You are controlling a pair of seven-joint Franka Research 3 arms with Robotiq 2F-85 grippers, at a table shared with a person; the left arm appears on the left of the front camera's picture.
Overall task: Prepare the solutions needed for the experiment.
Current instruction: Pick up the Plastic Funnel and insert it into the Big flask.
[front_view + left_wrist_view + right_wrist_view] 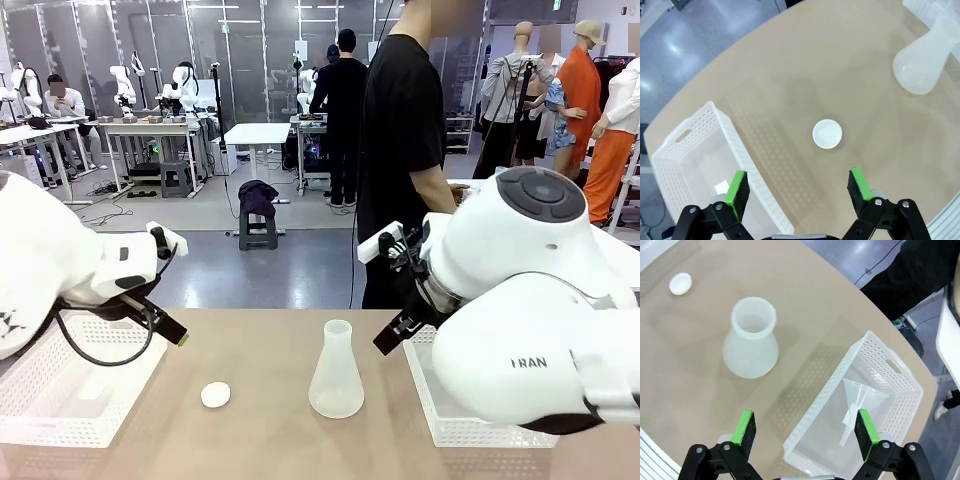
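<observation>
right gripper [804,421] and left gripper [797,180] above the tabletop [270,440], fingers spread wide, holding nothing
the right one hovers over the basket [830,385] where a funnel [862,392] lies, probably the next pick. the cap [827,134] lies off, so the flask [336,372] stands open mid-tabletop for filling. any solutions in its base are too faint to tell.

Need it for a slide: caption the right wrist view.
Open right pincer above a basket holding a funnel, flask beside it.

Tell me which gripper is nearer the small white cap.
Left. The left gripper hovers open close to the white cap; the right gripper hangs beyond the conical flask, by the basket holding the funnel.
</observation>
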